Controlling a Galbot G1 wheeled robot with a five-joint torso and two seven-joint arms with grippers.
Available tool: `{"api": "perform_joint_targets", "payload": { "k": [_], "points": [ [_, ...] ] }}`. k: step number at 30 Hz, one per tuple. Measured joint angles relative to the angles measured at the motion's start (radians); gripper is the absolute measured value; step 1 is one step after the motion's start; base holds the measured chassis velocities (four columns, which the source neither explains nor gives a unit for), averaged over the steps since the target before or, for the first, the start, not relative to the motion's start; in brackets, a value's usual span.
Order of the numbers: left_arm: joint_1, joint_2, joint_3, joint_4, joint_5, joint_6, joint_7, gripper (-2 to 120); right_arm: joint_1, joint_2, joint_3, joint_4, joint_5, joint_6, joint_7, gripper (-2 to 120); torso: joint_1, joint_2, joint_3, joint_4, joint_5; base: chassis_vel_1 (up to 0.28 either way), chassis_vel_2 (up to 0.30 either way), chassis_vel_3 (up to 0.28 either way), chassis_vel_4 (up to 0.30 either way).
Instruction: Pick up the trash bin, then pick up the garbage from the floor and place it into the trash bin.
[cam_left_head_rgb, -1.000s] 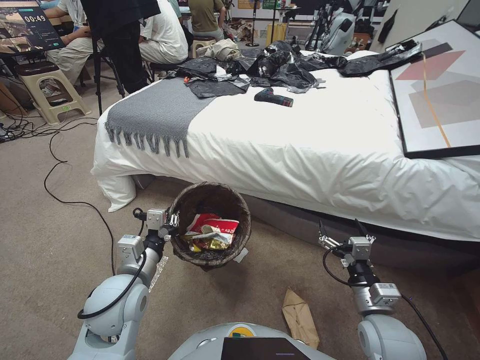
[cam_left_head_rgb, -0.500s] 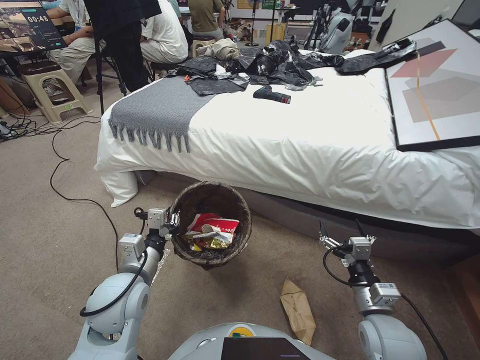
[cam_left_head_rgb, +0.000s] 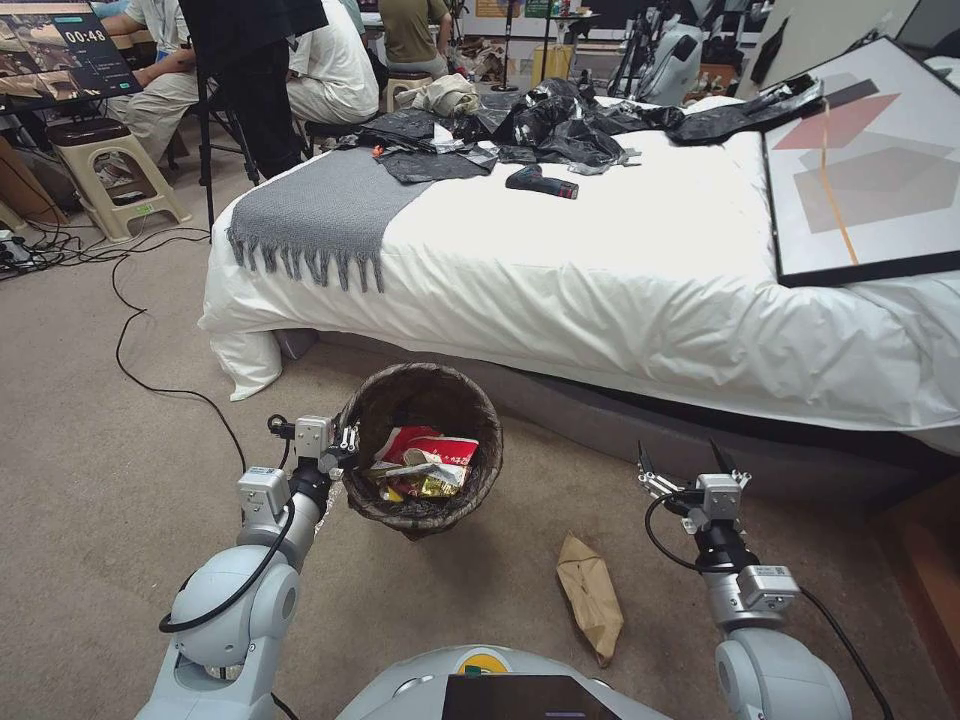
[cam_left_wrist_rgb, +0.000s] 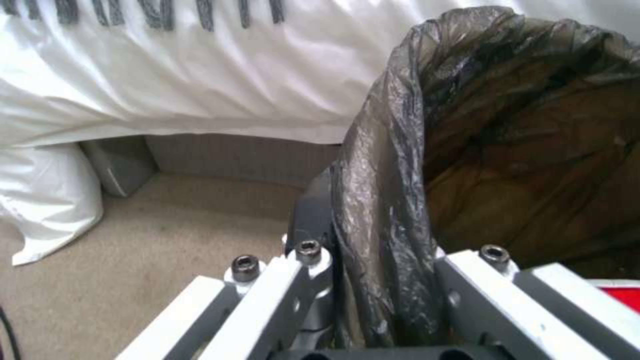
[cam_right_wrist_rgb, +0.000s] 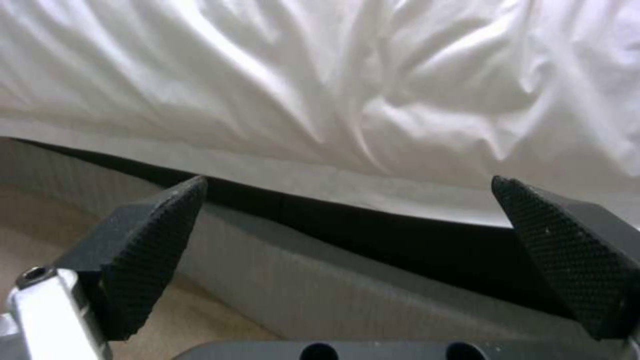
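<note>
left tool (cam_left_head_rgb: 345, 452) clamped on trash bin (cam_left_head_rgb: 425, 510) rim, light | right tool (cam_left_head_rgb: 682, 470) wide open, empty | paper bag (cam_left_head_rgb: 590, 595) just right of bin: soft, crushable, pinch mid-fold

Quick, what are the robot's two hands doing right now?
Left gripper: shut on the trash bin, pinching its bag-covered rim.
Right gripper: open, holding nothing, beside the bed.

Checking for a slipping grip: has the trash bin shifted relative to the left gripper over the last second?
No. The trash bin sits the same against the left gripper; only the surroundings shifted with the camera.
</note>
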Motion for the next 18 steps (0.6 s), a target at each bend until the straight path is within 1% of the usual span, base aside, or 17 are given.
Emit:
{"api": "perform_joint_targets", "payload": {
  "k": [10,18],
  "points": [
    [0.001,0.0,-0.001,0.0,-0.001,-0.001,0.0,7,0.006,0.001,-0.003,-0.017,0.0,0.011,0.003,100,0.0,0.0,0.0,-0.0001,0.0,0.071,-0.056,-0.073,0.064],
    [0.001,0.001,-0.004,-0.001,-0.003,-0.001,0.0,7,0.024,-0.006,-0.016,-0.045,0.001,0.003,0.004,100,0.0,0.0,0.0,0.0,0.0001,0.0,0.0,0.0,0.0]
  ]
}}
